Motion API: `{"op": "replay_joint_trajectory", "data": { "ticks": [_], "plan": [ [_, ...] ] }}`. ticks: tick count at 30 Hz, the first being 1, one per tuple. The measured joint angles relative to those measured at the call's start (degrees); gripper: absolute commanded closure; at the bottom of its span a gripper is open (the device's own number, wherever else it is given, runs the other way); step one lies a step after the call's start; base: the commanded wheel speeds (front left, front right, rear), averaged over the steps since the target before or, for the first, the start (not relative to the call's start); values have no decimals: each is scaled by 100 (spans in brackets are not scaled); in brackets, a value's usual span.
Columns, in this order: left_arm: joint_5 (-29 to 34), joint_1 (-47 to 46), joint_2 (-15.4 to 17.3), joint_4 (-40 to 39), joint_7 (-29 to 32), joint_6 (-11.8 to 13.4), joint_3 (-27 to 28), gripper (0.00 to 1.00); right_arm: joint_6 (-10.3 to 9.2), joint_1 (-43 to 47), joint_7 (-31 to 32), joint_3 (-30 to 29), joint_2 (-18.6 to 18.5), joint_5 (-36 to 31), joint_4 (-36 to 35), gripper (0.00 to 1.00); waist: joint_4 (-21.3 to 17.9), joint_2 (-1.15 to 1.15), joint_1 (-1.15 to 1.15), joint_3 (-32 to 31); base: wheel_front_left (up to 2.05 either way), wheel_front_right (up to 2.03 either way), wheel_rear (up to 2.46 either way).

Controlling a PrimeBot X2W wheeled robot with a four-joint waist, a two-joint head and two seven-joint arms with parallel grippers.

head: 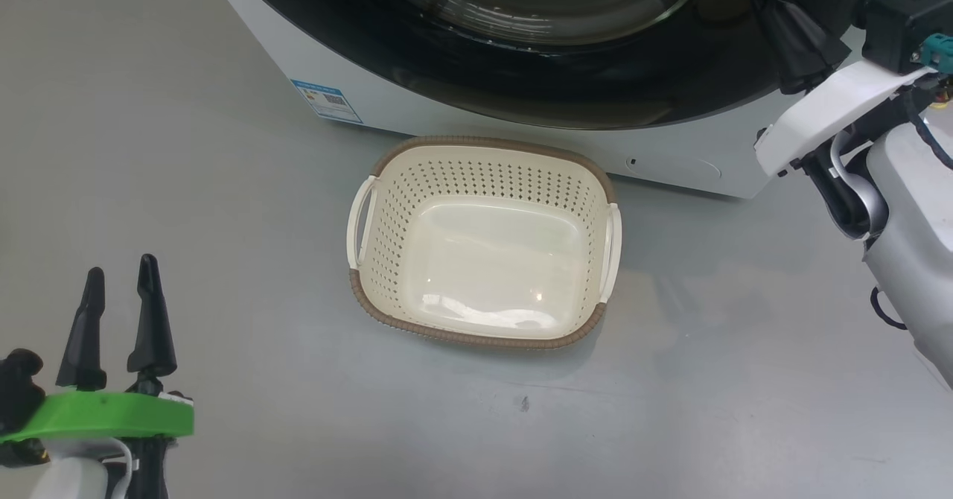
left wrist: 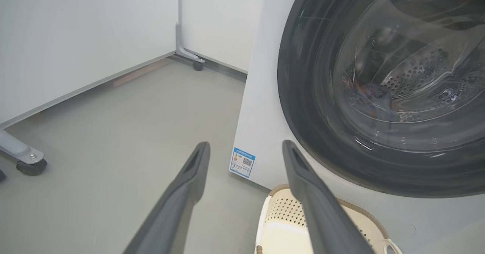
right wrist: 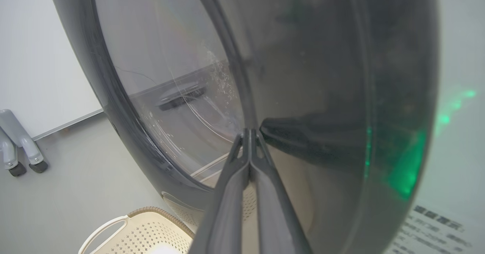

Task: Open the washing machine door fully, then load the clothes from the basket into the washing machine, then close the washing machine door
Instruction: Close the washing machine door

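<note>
One washing machine [head: 357, 74], with one small blue label [head: 326, 100] at its lower corner, stands on a plain grey floor [head: 186, 186]. Its one washing machine door [head: 521, 89] lies flat against the white front. One basket [head: 484, 175] sits on the floor just before the machine, below the door, with two side handles [head: 359, 220] and its glossy bottom showing whole. Behind the glass, low in the drum, there is one dim bluish crumpled shape [left wrist: 369, 94] – perhaps the clothes, but I cannot tell for sure. There are two grippers. The left gripper [head: 121, 266] hovers over the floor, well apart from the basket, fingers spread wide around nothing. The right gripper [right wrist: 249, 132] has its fingers pressed together, the tips touching the door's black rim beside the glass. White panels [left wrist: 75, 38] wall the room, and two wheeled feet [left wrist: 31, 166] show under them in the left wrist view.
</note>
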Motion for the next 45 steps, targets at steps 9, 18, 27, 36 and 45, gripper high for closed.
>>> {"op": "replay_joint_trajectory", "data": {
  "ticks": [9, 18, 27, 36, 45],
  "plan": [
    [1, -1, 9, 114, 0, 0, -10, 0, -18, 7, -16, 9, 167, 1, 307, 100, -38, 0, 0, -186, 0, 0, 0],
    [16, 2, 35, 156, 0, 0, -8, 0, -3, 164, -67, -3, 216, 11, 495, 100, -143, 0, 0, -411, 0, 0, 0],
    [70, 42, 131, 178, 0, 0, 113, 0, 99, 387, -116, -92, 458, 59, 459, 0, -360, 0, 0, -694, 0, 0, 0],
    [191, 220, 171, 172, 0, 0, 219, 0, 99, 857, -118, -404, 686, 56, 113, 0, -768, 0, 0, -1015, 0, 0, 0],
    [294, 322, 174, 147, 0, 0, 344, 0, 141, 1323, -118, -508, 762, -79, -90, 0, -1160, 0, 0, -1257, 0, 0, 0]
  ]
}}
